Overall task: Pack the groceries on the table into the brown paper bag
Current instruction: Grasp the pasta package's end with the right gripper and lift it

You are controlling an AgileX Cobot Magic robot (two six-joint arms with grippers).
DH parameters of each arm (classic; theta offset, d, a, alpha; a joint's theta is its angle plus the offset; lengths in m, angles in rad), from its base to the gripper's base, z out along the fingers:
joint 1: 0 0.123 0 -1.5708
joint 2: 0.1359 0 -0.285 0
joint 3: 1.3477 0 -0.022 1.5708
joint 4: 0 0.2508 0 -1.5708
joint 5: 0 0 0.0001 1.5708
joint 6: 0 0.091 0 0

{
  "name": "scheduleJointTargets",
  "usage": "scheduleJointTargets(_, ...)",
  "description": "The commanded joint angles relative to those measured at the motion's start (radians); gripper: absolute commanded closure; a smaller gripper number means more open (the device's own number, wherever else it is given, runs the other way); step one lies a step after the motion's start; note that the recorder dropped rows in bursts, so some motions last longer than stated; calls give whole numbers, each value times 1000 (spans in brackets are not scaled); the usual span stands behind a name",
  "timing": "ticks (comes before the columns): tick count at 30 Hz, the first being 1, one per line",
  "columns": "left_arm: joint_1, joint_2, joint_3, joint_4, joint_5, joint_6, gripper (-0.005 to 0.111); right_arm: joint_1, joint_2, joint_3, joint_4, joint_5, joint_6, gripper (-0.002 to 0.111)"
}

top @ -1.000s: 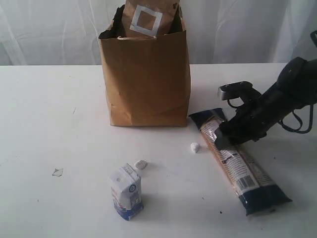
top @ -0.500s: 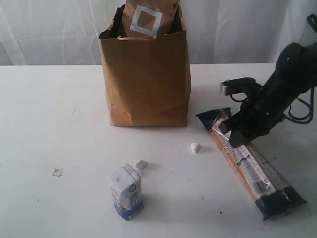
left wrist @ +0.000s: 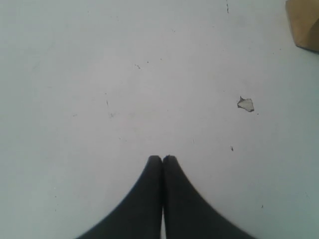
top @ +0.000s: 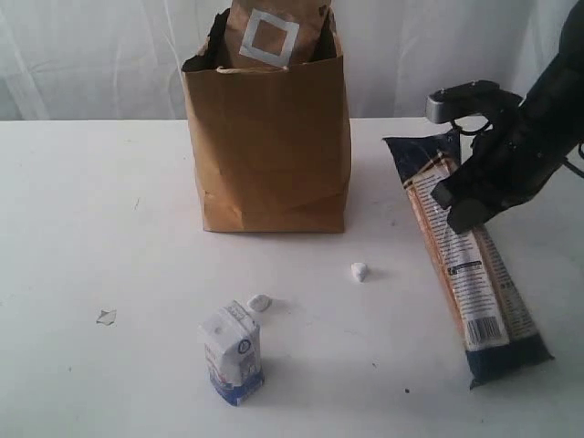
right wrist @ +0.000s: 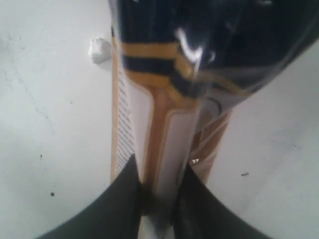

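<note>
Dark packet (top: 474,292) tight in right jaws — brown paper bag (top: 269,146) nearby — left jaws closed.

A wide white table (top: 82,210) fills the lower two thirds of the exterior view and runs out of frame on both sides and at the near edge. Its surface is flat and matte, with a few small dark specks (top: 407,391) and faint scuffs. Behind the table's straight far edge hangs a white curtain (top: 91,55). It falls in soft vertical folds across the whole background, with brighter bands alternating with pale grey ones. The light is soft and even, and shadows on the table are faint with blurred edges.
</note>
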Motion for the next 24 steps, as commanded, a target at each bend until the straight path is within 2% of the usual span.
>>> scheduleJointTargets(1, 5, -4, 17, 21, -33, 1, 107, -3, -72, -7, 9, 47, 7, 108)
scheduleJointTargets(9, 5, -4, 17, 22, -33, 3, 107, -3, -182, -10, 4, 52, 23, 108)
scheduleJointTargets(13, 5, -4, 17, 22, -33, 3, 107, -3, -265, -27, -10, 121, 23, 108)
scheduleJointTargets(18, 5, -4, 17, 22, -33, 3, 107, -3, -355, -113, -10, 173, 41, 108)
scheduleJointTargets(24, 5, -4, 17, 22, -33, 3, 107, -3, -372, -293, -10, 169, 48, 108)
